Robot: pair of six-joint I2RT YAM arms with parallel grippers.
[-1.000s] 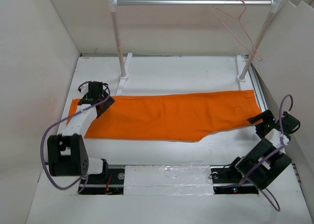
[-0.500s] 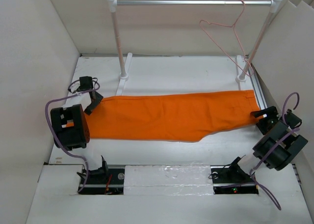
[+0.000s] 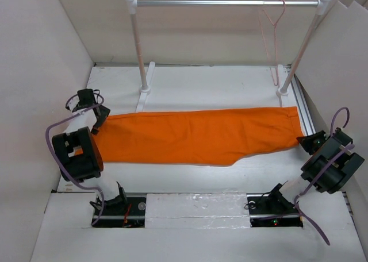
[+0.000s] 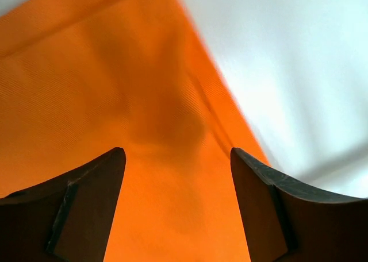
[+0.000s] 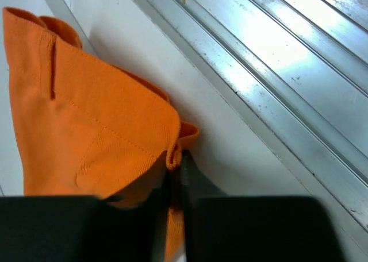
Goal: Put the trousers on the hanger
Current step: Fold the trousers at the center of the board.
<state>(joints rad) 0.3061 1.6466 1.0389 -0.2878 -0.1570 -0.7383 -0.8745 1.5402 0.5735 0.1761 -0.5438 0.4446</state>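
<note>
The orange trousers (image 3: 195,135) lie flat across the table, legs pointing left. My left gripper (image 3: 98,124) hovers open over their left end; in the left wrist view orange cloth (image 4: 144,101) fills the gap between the spread fingers (image 4: 98,181). At the right end, my right gripper (image 3: 303,140) is shut on a folded corner of the trousers (image 5: 103,124), and the cloth edge is pinched between the fingertips of the right gripper (image 5: 175,164). The pinkish hanger (image 3: 273,38) hangs edge-on from the rail, far right.
A silver rail (image 3: 224,3) on two white posts (image 3: 138,49) spans the back of the table. An aluminium track (image 5: 270,61) runs along the right edge beside my right gripper. White walls (image 3: 40,55) close in both sides.
The right gripper has closed on the trousers' right corner. The left arm has drawn back left to the leg end and opened a little wider. The hanger has swung round to edge-on.
</note>
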